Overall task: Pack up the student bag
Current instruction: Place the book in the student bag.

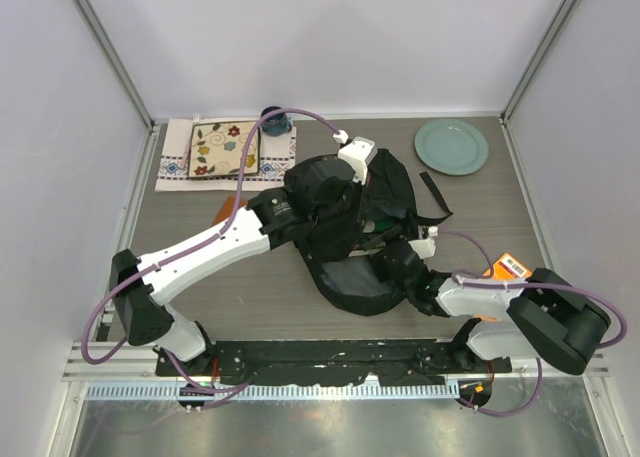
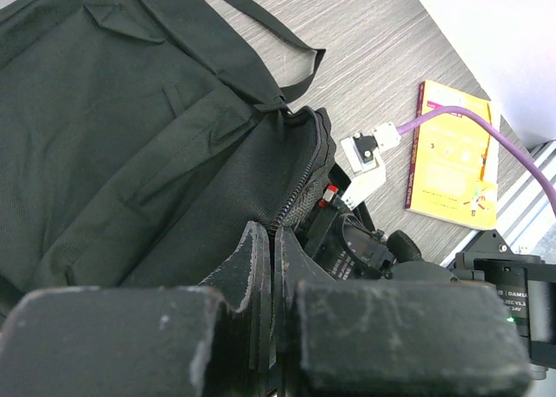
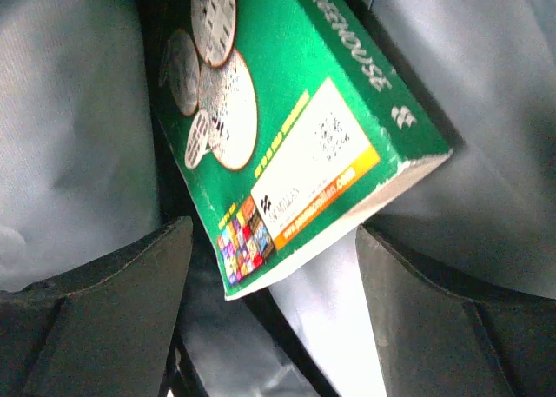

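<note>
Dark fingers (image 3: 113,310) of the right pincer (image 3: 274,234) fill the bottom of its wrist view. They are spread wide, with the corner of a glossy green paperback book (image 3: 287,110) between them, touching neither. Grey lining crowds both sides. The left pincer (image 2: 268,245) is pressed together at the zipper edge of the large black fabric student bag (image 1: 350,277), which lies mid-frame on the grey wood-grain bench (image 1: 250,297). Whether cloth is caught there I cannot tell. From above, black folds swallow both pincers. At right, the right arm partly covers a thin yellow booklet (image 2: 452,158). A pale green round plate (image 1: 452,146) sits upper right. A flowered square tile (image 1: 224,149) rests on a stitched white cloth (image 1: 175,157) upper left.
</note>
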You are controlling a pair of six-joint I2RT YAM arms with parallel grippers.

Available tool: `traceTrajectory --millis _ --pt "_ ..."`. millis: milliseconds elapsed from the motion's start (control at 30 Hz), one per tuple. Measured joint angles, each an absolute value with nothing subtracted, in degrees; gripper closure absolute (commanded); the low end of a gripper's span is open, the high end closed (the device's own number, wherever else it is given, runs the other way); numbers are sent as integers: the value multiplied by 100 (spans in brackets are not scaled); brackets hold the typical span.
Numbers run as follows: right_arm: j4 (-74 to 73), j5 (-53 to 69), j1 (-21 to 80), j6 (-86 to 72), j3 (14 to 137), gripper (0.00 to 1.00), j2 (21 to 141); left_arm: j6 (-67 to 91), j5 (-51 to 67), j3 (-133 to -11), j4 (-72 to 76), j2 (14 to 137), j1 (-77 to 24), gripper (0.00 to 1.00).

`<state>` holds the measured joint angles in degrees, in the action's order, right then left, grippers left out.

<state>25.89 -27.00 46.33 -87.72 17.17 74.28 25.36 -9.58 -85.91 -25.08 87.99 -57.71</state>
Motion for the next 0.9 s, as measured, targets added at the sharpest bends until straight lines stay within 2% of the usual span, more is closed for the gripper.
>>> traceTrajectory --millis 133,233,267,333,367,400,467,633,767,900 --pt "2421 -2327 4630 -8678 1608 19 7157 2541 -941 -8589 -2480 8799 -5760 100" --pt "2272 -2056 4628 -8523 1575 28 6952 2556 -928 -8589 -2467 8799 -5763 100" --pt "2209 -2005 4628 -8482 1573 40 6879 2556 -921 -8589 -2462 8799 -5763 100" --pt "2014 -1929 4628 -8374 1573 55 6689 2561 -919 -8578 -2443 8796 -5763 100" --pt "1898 -1916 4628 -8340 1570 71 6571 2567 -919 -8560 -2421 8790 -5763 100" --pt "1822 -1922 4628 -8311 1562 81 6471 2578 -917 -8532 -2397 8781 -5763 100" --pt "1710 -1966 4628 -8228 1518 94 6239 2622 -913 -8479 -2377 8757 -5763 100" --pt "1594 -2147 4626 -8068 1507 97 6169 2663 -878 -8460 -2335 8748 -5763 100" --pt "1518 -2156 4554 -7865 1741 98 6757 2663 -836 -8460 -2335 8748 -5760 100" --pt "1822 -1874 4348 -7636 2088 96 7441 2663 -790 -8460 -2340 8746 -5760 100"
